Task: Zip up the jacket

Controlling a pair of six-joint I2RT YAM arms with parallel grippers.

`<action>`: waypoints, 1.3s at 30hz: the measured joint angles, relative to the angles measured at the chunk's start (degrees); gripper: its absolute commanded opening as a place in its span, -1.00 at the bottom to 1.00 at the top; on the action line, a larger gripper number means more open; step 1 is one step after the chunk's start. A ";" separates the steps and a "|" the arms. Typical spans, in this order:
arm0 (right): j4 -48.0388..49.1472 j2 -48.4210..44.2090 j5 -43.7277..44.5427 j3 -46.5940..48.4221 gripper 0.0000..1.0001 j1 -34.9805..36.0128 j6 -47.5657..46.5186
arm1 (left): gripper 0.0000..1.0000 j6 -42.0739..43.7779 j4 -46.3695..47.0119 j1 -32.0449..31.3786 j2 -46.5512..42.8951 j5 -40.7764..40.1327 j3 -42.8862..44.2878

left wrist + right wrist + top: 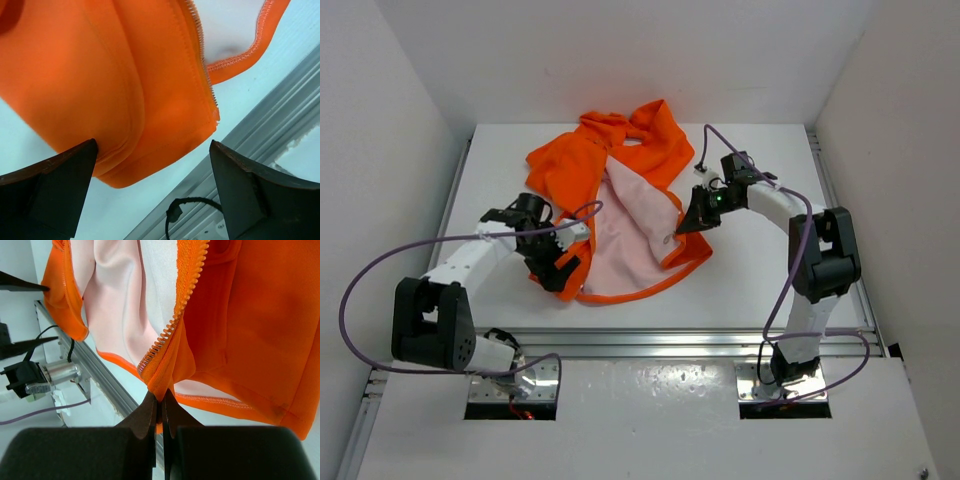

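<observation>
The orange jacket (610, 165) lies open on the white table, its pale pink lining (625, 240) facing up. My right gripper (692, 222) is shut on the lower end of the jacket's right front edge, beside the zipper teeth (172, 322); the pinched fabric (162, 385) rises from between the fingers (148, 412). My left gripper (563, 272) is open over the jacket's left lower corner (150, 155), with one finger (55, 180) at the fabric's edge and the other (250, 190) apart from it. The left zipper edge (202, 60) runs above.
A metal rail (670, 340) runs along the table's near edge, also in the left wrist view (250, 125). White walls (400, 120) enclose the table on three sides. Purple cables (380, 270) loop from both arms.
</observation>
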 measured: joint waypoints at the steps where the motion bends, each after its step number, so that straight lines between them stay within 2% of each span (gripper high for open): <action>1: -0.02 -0.11 0.02 -0.09 -1.00 0.00 0.00 | 1.00 -0.79 0.59 -1.16 -0.28 -0.31 -0.81; 10: -0.17 -1.38 0.50 -1.38 -1.00 -0.02 -0.24 | 1.00 -9.11 6.99 -11.52 -0.26 -9.38 -7.06; 20: -0.70 -1.60 1.62 -1.46 -1.00 0.00 -0.83 | 1.00 -16.44 13.03 -14.58 8.20 -14.78 -7.08; 24: -0.94 -1.60 1.90 -1.46 -1.00 -0.02 -1.22 | 0.78 -18.58 14.32 -16.17 9.81 -17.51 -6.97; 27: -1.14 -1.60 1.97 -1.46 -1.00 0.00 -1.49 | 0.46 -19.47 14.38 -16.52 10.60 -18.56 -6.38; 28: -1.18 -1.60 2.01 -1.46 -1.00 0.00 -1.53 | 0.26 -19.63 14.38 -16.52 10.91 -18.71 -6.10; 29: -1.27 -1.60 2.10 -1.46 -1.00 0.00 -1.55 | 0.18 -19.98 14.32 -16.52 11.28 -18.88 -5.79; 30: -1.29 -1.60 2.16 -1.46 -1.00 0.00 -1.60 | -0.01 -20.13 14.80 -16.55 11.67 -19.34 -5.68; 31: -1.29 -1.60 2.23 -1.46 -1.00 0.00 -1.60 | -0.10 -20.20 14.82 -16.52 12.00 -19.76 -5.44; 35: -1.29 -1.60 2.36 -1.46 -1.00 0.00 -1.70 | -0.36 -19.47 15.54 -16.37 12.31 -20.02 -5.03; 36: -1.31 -1.60 2.36 -1.46 -1.00 0.00 -1.70 | -0.38 -18.99 15.54 -15.74 12.04 -19.37 -5.03; 39: -1.27 -1.60 2.32 -1.46 -1.00 0.00 -1.70 | -0.63 -17.92 15.08 -13.27 10.56 -15.02 -5.03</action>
